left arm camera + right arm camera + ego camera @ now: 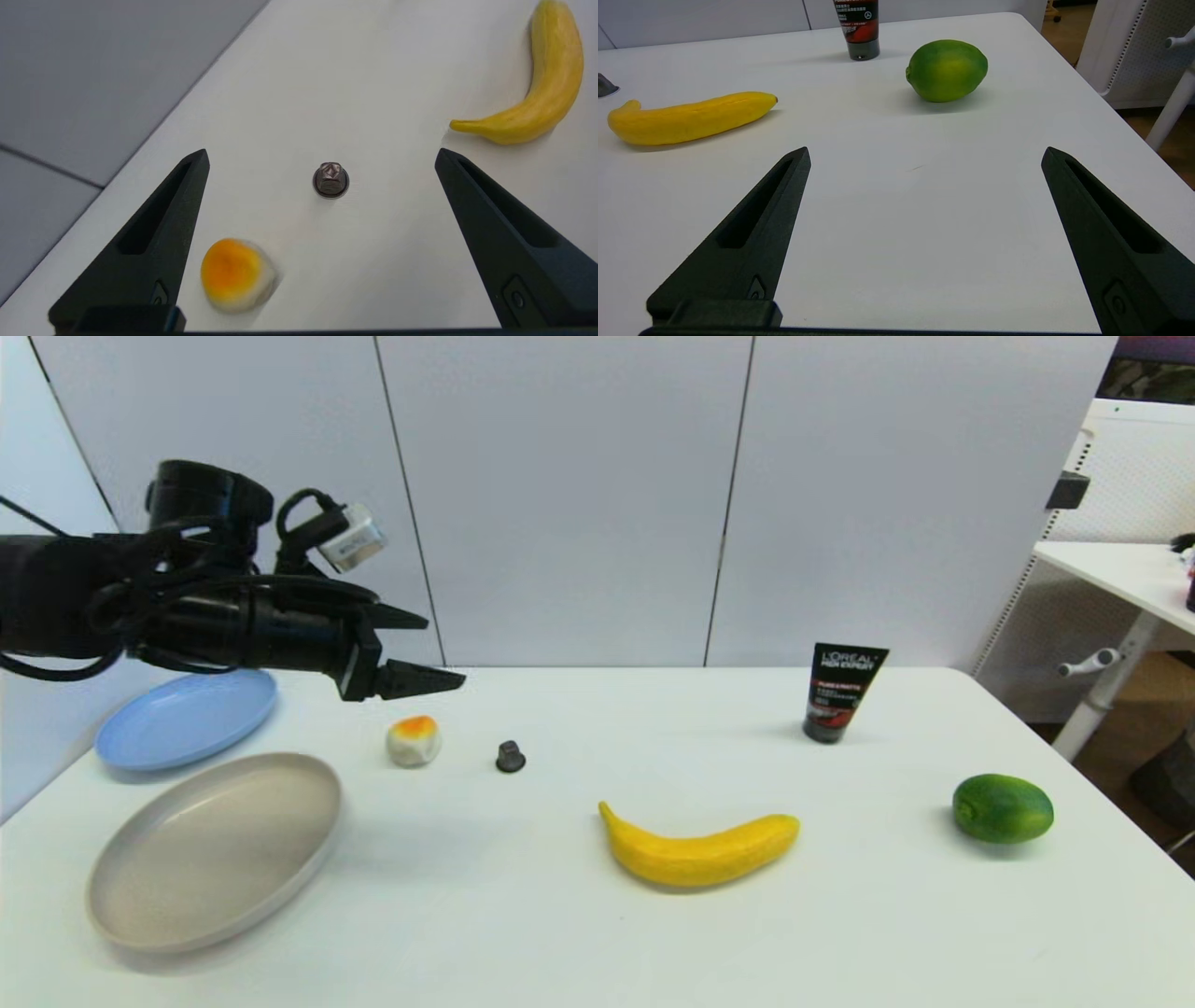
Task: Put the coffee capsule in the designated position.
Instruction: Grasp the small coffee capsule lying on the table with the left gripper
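Nothing is done yet: the capsule sits untouched on the table, between the white-and-orange lump and the banana. The left pincer hangs above it, spread wide and empty. The tube reads "L'OREAL MEN EXPERT".

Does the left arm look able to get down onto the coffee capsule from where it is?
Probably yes. The left gripper hangs open above the table, and the coffee capsule stands alone between its fingers in the left wrist view. The white-and-orange lump sits close by, apart from it.
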You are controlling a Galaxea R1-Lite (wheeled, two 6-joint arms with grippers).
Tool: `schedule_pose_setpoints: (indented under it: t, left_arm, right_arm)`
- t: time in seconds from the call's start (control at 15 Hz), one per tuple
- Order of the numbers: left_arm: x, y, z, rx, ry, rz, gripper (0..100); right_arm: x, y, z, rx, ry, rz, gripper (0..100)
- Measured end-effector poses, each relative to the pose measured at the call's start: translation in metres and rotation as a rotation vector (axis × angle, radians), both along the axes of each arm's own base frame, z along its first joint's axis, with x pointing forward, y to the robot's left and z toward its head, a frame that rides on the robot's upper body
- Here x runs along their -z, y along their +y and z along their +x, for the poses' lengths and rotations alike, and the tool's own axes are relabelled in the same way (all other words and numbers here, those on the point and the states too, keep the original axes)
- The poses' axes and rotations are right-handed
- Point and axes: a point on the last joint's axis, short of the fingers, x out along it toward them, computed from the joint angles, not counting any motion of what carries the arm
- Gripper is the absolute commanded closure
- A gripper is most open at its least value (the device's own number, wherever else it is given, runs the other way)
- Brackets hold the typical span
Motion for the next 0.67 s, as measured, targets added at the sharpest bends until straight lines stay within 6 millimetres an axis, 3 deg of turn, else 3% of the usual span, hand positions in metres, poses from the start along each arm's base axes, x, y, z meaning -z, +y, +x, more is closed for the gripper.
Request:
schedule_pose_setpoints:
  t: [0.27, 0.67]
  left_arm:
    - [0.035, -0.006, 0.028, 0.1, 0.05, -0.007, 0]
    - [0.062, -0.01, 0.045, 0.155, 0.086, -0.008, 0]
  right_arm:
    - [0.0, 0.0, 0.0, 0.0, 0.0, 0.0, 0]
    - [0.0, 0.0, 0.0, 0.0, 0.0, 0.0, 0]
